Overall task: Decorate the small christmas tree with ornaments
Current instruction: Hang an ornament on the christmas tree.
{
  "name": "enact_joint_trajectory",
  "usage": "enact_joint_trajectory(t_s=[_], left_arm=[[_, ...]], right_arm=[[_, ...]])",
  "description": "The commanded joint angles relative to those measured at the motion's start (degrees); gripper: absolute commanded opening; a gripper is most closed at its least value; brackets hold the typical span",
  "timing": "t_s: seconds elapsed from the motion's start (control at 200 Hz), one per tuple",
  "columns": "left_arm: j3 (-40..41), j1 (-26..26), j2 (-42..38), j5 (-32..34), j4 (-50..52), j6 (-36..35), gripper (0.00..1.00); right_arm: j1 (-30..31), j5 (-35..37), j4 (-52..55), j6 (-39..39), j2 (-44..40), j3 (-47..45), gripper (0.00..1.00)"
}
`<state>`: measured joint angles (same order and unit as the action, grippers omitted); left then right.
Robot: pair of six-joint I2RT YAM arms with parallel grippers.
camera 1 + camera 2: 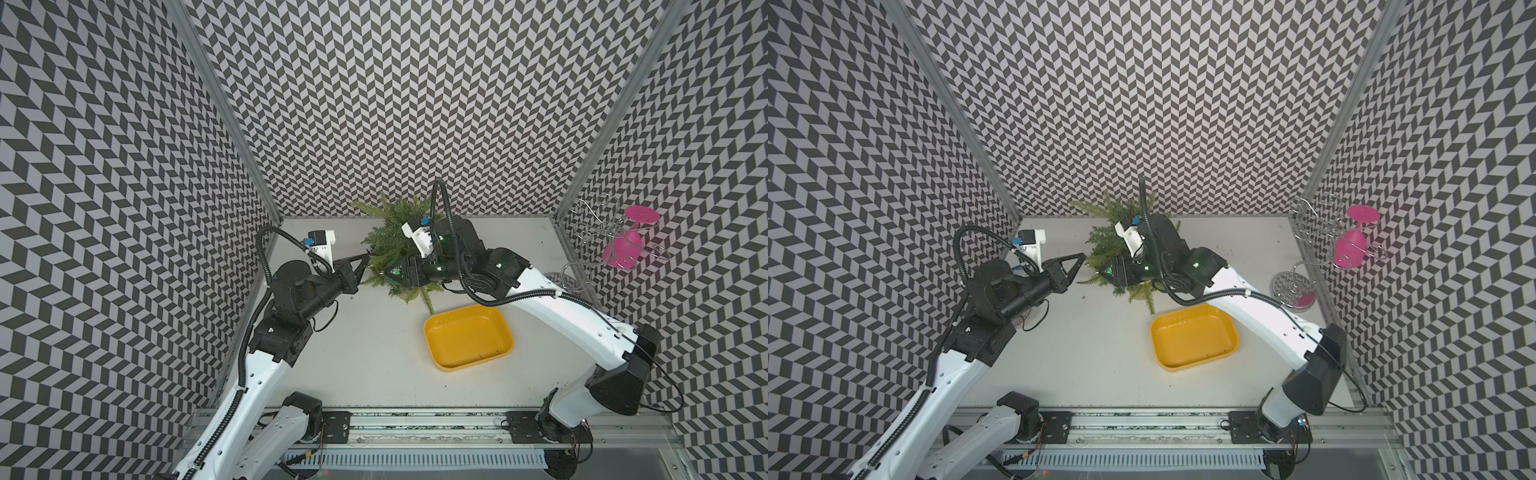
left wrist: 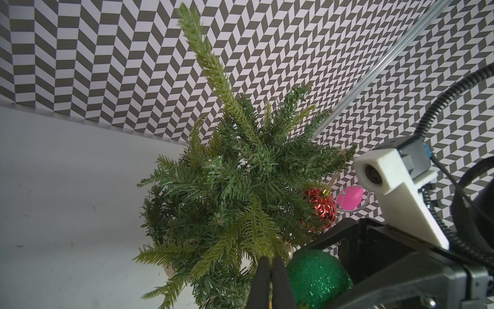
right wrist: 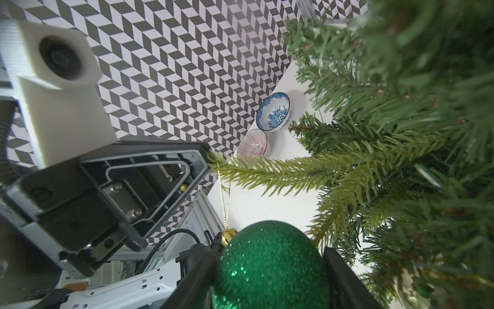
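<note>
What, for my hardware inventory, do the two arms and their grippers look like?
The left arm and right arm have white shells, black joint housings and black ribbed cable conduits. The left gripper and right gripper are black, with triangular open-frame jaws. Each wrist carries a white camera block with a blue connector.
</note>
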<state>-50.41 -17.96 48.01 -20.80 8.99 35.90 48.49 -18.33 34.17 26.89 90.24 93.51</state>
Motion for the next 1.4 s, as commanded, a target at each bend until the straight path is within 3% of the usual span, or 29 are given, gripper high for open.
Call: enact_joint_trajectory(t_s=[0.0,1.182,1.392], left_arm=[[-2.22,0.43,0.11,-0.72,-2.50,0.29,0.00],[-2.42,0.42,-0.26,-0.54,-2.11,0.38,0.00],[-1.30,0.39,-1.51,0.12,-1.55,0.58,0.16]], right_arm=[[0.63,-0.96,-3.23,0.49,-1.32,-0.87,0.59],[1.08,-0.10,-3.99,0.92,-3.22,-0.99,0.67],[1.07,1.70,-3.60,0.61,-6.43,-2.09,0.67]])
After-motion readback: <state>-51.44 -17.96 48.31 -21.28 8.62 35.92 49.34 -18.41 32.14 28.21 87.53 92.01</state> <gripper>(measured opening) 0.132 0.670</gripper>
